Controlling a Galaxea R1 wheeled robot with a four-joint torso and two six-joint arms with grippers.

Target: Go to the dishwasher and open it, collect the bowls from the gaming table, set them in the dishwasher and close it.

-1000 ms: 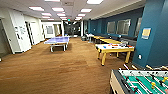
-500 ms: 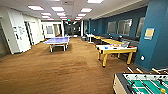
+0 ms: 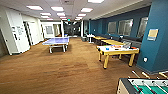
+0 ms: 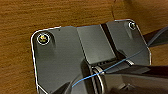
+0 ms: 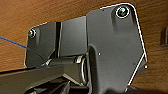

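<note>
I couldn't tell either claw's state; the gaming table (image 3: 117, 50) stood far ahead, foosball table (image 3: 143, 86) nearer, wooden floor (image 3: 57, 72) below.

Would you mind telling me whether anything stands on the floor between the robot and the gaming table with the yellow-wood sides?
Nothing visible does. The gaming table stands ahead to the right, and open wooden floor runs up to it. The foosball table sits at the near right corner, beside that path rather than across it, and the blue ping-pong table is off to the left.

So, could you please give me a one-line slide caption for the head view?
Games room: gaming table by the blue wall, table-tennis table beyond, foosball table nearest.
</note>
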